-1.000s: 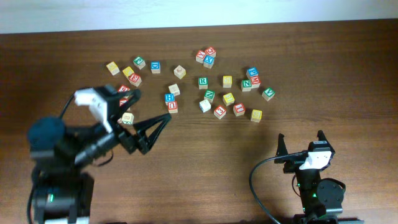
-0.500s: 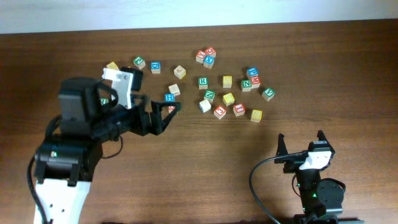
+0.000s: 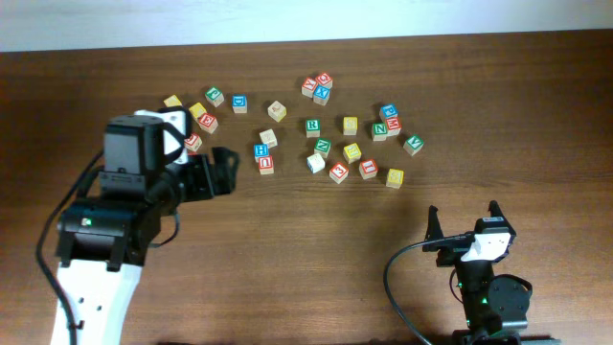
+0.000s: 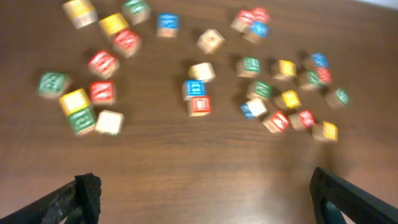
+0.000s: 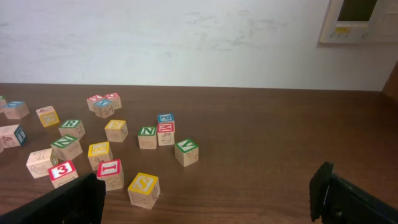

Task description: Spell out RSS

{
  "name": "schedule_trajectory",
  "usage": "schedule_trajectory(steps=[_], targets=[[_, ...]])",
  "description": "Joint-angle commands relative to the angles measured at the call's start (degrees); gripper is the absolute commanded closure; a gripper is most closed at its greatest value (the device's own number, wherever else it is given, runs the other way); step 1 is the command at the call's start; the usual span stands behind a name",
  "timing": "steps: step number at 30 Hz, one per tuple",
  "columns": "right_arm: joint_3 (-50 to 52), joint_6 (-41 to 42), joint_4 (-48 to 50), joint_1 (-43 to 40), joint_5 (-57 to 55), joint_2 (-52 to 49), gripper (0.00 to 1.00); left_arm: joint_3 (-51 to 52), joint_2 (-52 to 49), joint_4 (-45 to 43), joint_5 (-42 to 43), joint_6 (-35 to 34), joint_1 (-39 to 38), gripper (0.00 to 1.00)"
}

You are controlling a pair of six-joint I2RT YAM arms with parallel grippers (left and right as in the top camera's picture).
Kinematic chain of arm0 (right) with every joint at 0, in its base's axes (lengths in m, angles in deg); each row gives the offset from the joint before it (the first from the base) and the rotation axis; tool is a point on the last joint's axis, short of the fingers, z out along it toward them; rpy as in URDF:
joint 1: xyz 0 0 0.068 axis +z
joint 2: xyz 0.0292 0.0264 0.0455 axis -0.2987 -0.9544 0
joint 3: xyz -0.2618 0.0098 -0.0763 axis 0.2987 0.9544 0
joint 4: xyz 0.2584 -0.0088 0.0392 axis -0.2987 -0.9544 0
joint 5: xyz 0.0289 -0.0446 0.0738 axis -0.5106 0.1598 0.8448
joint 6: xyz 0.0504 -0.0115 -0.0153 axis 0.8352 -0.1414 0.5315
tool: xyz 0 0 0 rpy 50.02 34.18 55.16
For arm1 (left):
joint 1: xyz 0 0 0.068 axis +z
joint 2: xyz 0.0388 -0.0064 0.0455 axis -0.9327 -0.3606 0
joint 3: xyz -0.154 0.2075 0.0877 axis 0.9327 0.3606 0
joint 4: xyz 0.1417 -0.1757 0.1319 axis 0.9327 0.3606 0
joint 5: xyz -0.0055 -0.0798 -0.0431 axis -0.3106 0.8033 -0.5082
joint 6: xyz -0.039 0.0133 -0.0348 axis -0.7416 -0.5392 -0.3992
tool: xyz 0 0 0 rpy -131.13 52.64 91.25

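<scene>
On the table (image 3: 316, 249), R cube (image 3: 312, 126) (green-faced)

Dark brown wood-grain table (image 3: 316, 240), scuffed white wall (image 5: 186, 43) behind its far edge, pale boxy panel (image 5: 359, 20) mounted upper right, soft even light

R on green cube (image 3: 312, 126); 3 on red cube (image 5: 62, 170).

Soft, even light on the table (image 3: 316, 240), faint short shadows; the left wrist view is motion-blurred (cubes (image 4: 194, 88) show unreadable letters).
</scene>
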Motion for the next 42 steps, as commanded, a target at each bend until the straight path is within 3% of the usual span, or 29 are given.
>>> schedule_trajectory(steps=[1,12,24,27,42], targets=[[0.48,0.26,-0.07,0.31,-0.31,0.48,0.02,-0.98,-0.02,1.46,-2.97,-4.85,6.86,0.01],[0.48,0.26,-0.07,0.31,-0.31,0.48,0.02,-0.61,-0.55,7.93,-3.15,-7.82,21.07,0.01],[0.48,0.26,-0.07,0.31,-0.31,0.48,0.02,3.91,-3.41,8.28,-3.85,-9.07,21.49,0.01],[0.48,0.26,-0.07,0.31,-0.31,0.48,0.02,3.91,-3.45,8.63,-5.51,-13.88,21.97,0.01],[0.48,0.26,-0.07,0.31,-0.31,0.48,0.02,3.91,-3.61,9.07,-5.64,-14.16,26.34,0.01]])
